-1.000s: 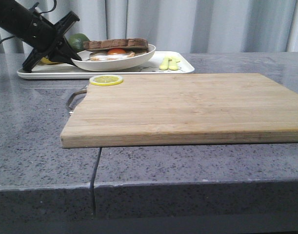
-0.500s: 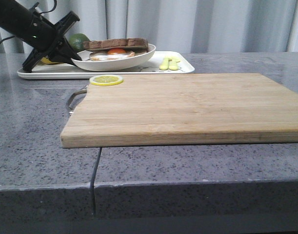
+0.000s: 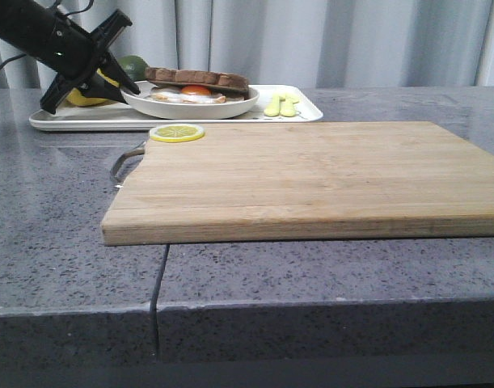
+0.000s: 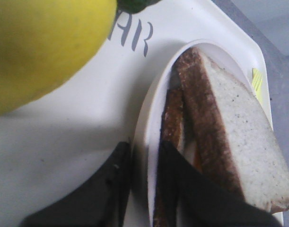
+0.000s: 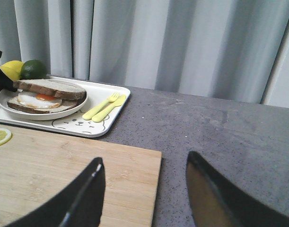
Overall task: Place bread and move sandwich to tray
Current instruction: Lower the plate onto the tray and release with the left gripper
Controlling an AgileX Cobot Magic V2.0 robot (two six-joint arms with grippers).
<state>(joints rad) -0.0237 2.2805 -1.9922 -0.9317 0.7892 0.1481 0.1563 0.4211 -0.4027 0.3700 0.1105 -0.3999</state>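
Note:
The sandwich point(image 3: 196, 84), brown-crusted slices over a fried egg, lies on a round white plate point(image 3: 190, 105) that rests on the white tray point(image 3: 230, 115) at the back left. Its top slice of bread point(image 4: 239, 142) is pale with a dark crust. My left gripper point(image 3: 127, 87) is opening at the plate's left rim point(image 4: 144, 142), one finger point(image 4: 111, 189) outside and the other finger point(image 4: 182, 189) inside against the crust. My right gripper point(image 5: 144, 165) hangs open and holds nothing, over the wooden board's corner point(image 5: 135, 175); the sandwich point(image 5: 47, 94) and tray point(image 5: 113, 118) lie beyond it.
A large wooden cutting board point(image 3: 311, 174) fills the table's middle, with a lemon slice point(image 3: 176, 132) at its back left corner. On the tray are a lemon point(image 4: 40, 47), a lime point(image 3: 135, 65) and yellow cutlery point(image 3: 280, 105). A seam point(image 3: 159, 283) splits the grey counter.
The plate with the sandwich has come down and levelled out onto the tray, and my left gripper has tilted with it, now opening at the rim.

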